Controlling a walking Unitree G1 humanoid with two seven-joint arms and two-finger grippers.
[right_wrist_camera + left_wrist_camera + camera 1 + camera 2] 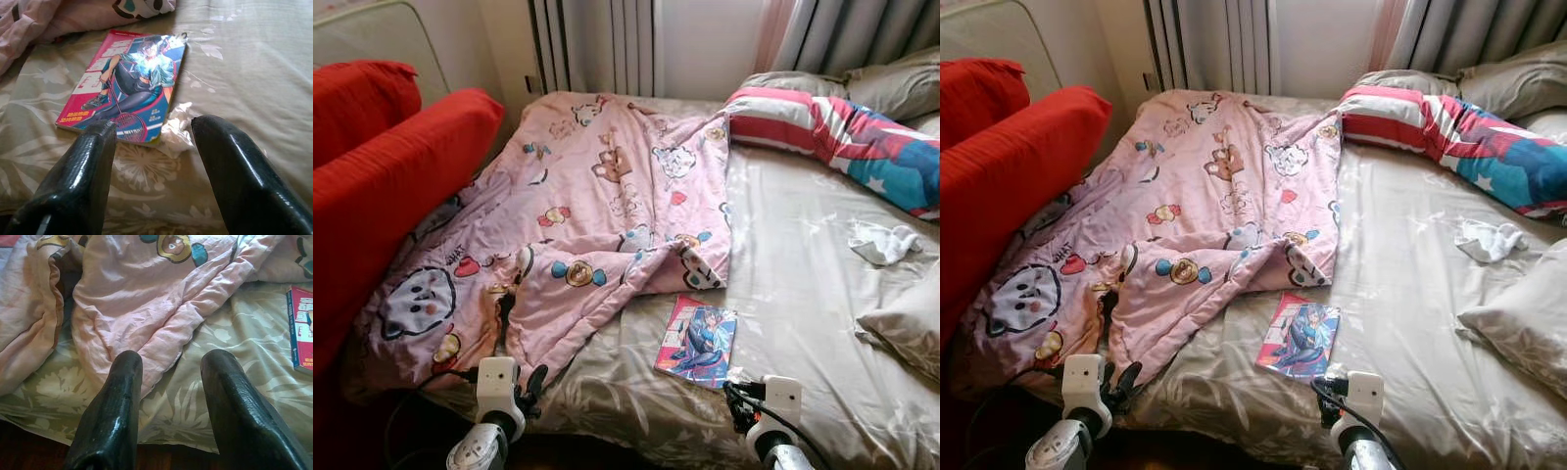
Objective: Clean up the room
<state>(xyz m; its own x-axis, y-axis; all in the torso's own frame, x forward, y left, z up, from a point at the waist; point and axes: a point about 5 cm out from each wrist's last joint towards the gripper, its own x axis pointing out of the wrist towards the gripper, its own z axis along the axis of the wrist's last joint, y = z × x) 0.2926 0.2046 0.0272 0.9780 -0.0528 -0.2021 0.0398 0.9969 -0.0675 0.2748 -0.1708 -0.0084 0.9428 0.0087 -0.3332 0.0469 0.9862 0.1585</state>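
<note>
Right wrist view puts the comic book [128,83] just ahead of the right gripper [154,147], whose two black fingers stand wide apart and hold nothing, their tips near the book's closest edge, where a scrap of crinkled white tissue [177,128] lies touching the book. My reading is that tidying is at an early step: the robot stands at the foot of the bed [803,294] with both arms raised, lined up on the book as the first thing to collect. The next move likely calls for bringing the right gripper forward and low over the book, then closing across its thin edge; a flat book on soft bedding may slide or sink rather than lift.

The left gripper [171,377] is also spread wide and empty, hovering just short of the bunched corner of the pink cartoon quilt [597,206], which lies rumpled beside the book on the side toward the red sofa [382,176]. Beyond the book, well apart from it, a white cloth [884,242] lies crumpled on the beige leaf-patterned sheet, with a striped red, white and blue pillow [842,137] farther off by the grey curtains [862,34]. A beige pillow [906,328] lies near the white cloth.
</note>
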